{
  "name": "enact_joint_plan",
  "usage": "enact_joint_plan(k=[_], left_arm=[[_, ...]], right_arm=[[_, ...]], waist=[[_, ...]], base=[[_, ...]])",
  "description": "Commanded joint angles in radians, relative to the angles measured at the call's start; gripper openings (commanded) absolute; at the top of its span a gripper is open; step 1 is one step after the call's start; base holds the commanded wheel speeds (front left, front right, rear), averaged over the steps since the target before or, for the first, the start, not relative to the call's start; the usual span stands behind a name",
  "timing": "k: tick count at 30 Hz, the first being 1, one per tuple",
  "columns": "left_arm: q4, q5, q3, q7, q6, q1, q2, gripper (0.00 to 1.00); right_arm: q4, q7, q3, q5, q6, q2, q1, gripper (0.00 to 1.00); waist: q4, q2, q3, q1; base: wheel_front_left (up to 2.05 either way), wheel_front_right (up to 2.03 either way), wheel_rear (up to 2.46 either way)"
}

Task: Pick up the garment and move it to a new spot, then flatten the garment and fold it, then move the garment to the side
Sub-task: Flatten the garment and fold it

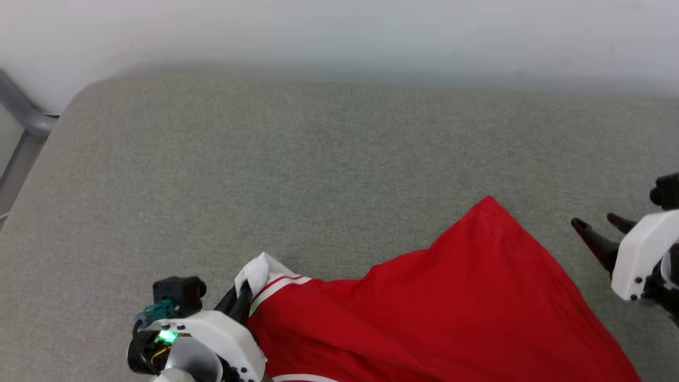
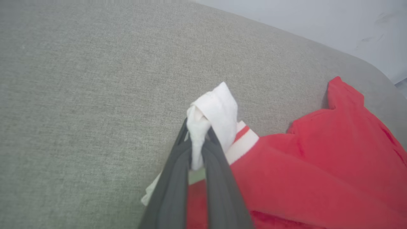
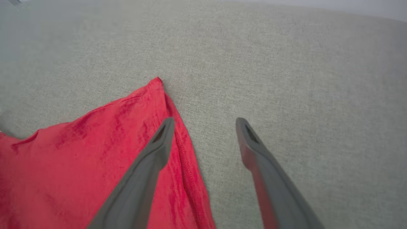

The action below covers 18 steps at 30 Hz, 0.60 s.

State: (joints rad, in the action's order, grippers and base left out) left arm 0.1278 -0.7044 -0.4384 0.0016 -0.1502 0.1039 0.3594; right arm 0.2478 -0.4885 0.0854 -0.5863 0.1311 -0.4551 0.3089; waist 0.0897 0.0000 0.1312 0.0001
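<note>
The garment (image 1: 451, 302) is a bright red shirt with a white sleeve and striped trim, spread over the near part of the grey cushion (image 1: 297, 159). My left gripper (image 1: 241, 297) at the lower left is shut on the white sleeve; in the left wrist view the white cloth (image 2: 213, 111) bunches out between the fingers of that gripper (image 2: 197, 140). My right gripper (image 1: 599, 228) hangs open at the right edge, off the cloth. In the right wrist view the same gripper (image 3: 205, 122) has nothing between its fingers, above the garment's red corner (image 3: 152, 95).
A pale wall (image 1: 339, 32) runs behind the cushion. A grey metal frame (image 1: 21, 122) stands past its left edge. The bare cushion stretches across the far half and the left side.
</note>
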Motion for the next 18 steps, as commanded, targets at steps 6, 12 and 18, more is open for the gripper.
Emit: enact_joint_plan(k=[6,12,18], left_arm=[[-0.018,0.031,-0.027,-0.017,0.010,0.097,-0.044,0.00],[-0.023,0.050,-0.041,-0.042,0.020,0.146,-0.064,0.00],[-0.032,0.062,-0.046,-0.062,0.021,0.172,-0.072,0.00]], right_arm=[[-0.001,-0.175,0.143,-0.054,-0.001,-0.091,0.165,1.00],[0.050,-0.211,0.249,-0.070,-0.001,-0.107,0.257,1.00],[0.149,-0.224,0.370,-0.110,0.000,-0.109,0.268,1.00]], waist=[[0.091,0.0000,0.119,-0.0001],[0.122,0.0000,0.198,-0.0001],[0.136,0.0000,0.246,-0.0001]], base=[[0.00,0.00,0.00],[0.00,0.00,0.00],[0.00,0.00,0.00]])
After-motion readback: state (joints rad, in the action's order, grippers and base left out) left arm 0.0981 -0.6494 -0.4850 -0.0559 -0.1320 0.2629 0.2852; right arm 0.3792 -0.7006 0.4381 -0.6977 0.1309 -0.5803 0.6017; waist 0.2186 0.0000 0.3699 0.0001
